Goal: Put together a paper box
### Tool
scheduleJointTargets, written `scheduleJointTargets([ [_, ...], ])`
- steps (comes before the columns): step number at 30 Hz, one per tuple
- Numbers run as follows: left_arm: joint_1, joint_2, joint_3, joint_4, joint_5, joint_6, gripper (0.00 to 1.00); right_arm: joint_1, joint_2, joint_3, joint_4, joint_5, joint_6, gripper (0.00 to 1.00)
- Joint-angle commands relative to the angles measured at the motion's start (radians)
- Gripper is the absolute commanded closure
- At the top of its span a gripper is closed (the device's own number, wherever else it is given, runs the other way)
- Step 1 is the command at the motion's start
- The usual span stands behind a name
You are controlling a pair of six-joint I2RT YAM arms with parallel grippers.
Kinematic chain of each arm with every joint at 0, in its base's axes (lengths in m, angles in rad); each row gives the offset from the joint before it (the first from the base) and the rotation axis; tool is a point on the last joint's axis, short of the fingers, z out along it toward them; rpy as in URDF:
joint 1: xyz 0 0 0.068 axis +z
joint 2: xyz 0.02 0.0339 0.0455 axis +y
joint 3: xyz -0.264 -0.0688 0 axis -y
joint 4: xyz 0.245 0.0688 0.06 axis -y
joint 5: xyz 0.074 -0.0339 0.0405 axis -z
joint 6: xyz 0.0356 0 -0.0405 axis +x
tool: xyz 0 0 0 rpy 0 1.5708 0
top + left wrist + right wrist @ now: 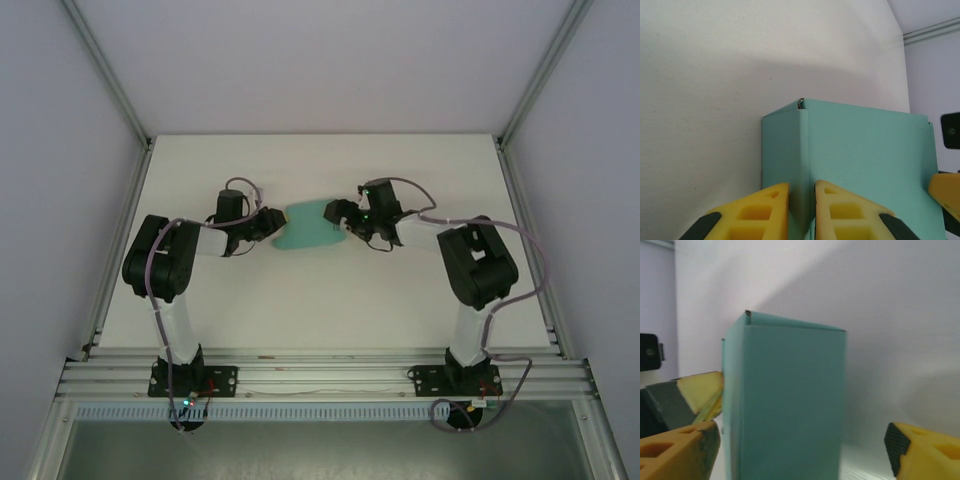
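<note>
1. Left gripper (801, 186) has its yellow fingers (771, 209) drawn close together. They pinch a folded upright edge of the paper box (865, 150), and teal card fills the narrow slot between them.
2. Right gripper (802, 432) stands wide apart and straddles the box. One finger (682, 450) sits just beside a wall, and the other finger (922, 450) is clear of the card, with white showing in the gap.
3. The box is near the middle of the white table (300, 310), between the two grippers, which meet it from opposite sides in the top view. I cannot tell whether it rests on the table or hangs just off it.
4. As a container, it is folded into a rectangular block with flat walls and a closed end face. Its inside is hidden, so what it holds cannot be told.
5. The card is thin, matte and plain teal-green, with crisp straight creases. At one corner a small flap end curls slightly and leaves a thin slit.
6. The fingers are yellow moulded plastic with square recesses and dark grey parts further back. The table surface is matte white and faintly grainy.
</note>
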Motion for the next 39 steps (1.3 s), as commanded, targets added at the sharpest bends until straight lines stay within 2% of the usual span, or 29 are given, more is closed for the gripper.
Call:
scheduleJointTargets([
  [1,0.004,0.037,-0.014,-0.087,-0.022,0.036,0.81,-0.002,0.032,0.049,0.123,-0.145,0.108,0.21],
  [3,0.003,0.021,-0.008,-0.087,-0.015,0.05,0.81,-0.001,0.041,0.068,0.133,-0.164,0.136,0.37],
  [5,0.003,-0.002,-0.004,-0.075,-0.005,0.074,0.72,-0.002,0.032,0.074,0.122,-0.172,0.147,0.41],
  [7,0.002,-0.058,-0.001,-0.071,-0.003,0.12,0.5,-0.004,0.004,0.069,0.086,-0.163,0.156,0.44],
  [10,-0.004,-0.167,0.001,-0.087,-0.02,0.239,0.01,-0.008,-0.045,0.068,-0.025,-0.132,0.177,0.44],
  [15,-0.075,-0.37,0.013,-0.222,-0.095,0.579,0.0,-0.021,-0.145,0.052,-0.139,-0.153,0.303,0.58],
  [17,-0.135,-0.432,0.031,-0.327,-0.092,0.77,0.0,-0.035,-0.176,0.063,-0.205,-0.172,0.366,0.59],
  [19,-0.212,-0.489,0.061,-0.484,-0.142,0.996,0.0,-0.053,-0.192,0.1,-0.294,-0.241,0.402,0.59],
  [22,-0.295,-0.552,0.088,-0.685,-0.171,1.265,0.0,-0.075,-0.214,0.154,-0.468,-0.285,0.466,0.6],
  [24,-0.347,-0.6,0.069,-0.653,-0.332,1.299,0.0,-0.088,-0.215,0.2,-0.602,-0.318,0.472,0.6],
  [25,-0.359,-0.62,0.053,-0.621,-0.378,1.321,0.0,-0.092,-0.213,0.219,-0.654,-0.334,0.474,0.6],
  [27,-0.376,-0.651,0.025,-0.592,-0.403,1.393,0.0,-0.095,-0.212,0.234,-0.703,-0.366,0.503,0.6],
  [30,-0.406,-0.657,0.02,-0.588,-0.484,1.472,0.0,-0.096,-0.221,0.219,-0.67,-0.414,0.582,0.61],
  [35,-0.452,-0.577,0.055,-0.592,-0.65,1.567,0.0,-0.097,-0.24,0.214,-0.628,-0.435,0.663,0.62],
  [37,-0.461,-0.54,0.086,-0.645,-0.674,1.601,0.0,-0.096,-0.245,0.221,-0.621,-0.435,0.672,0.63],
  [39,-0.464,-0.522,0.095,-0.632,-0.697,1.599,0.0,-0.095,-0.244,0.23,-0.654,-0.437,0.66,0.63],
])
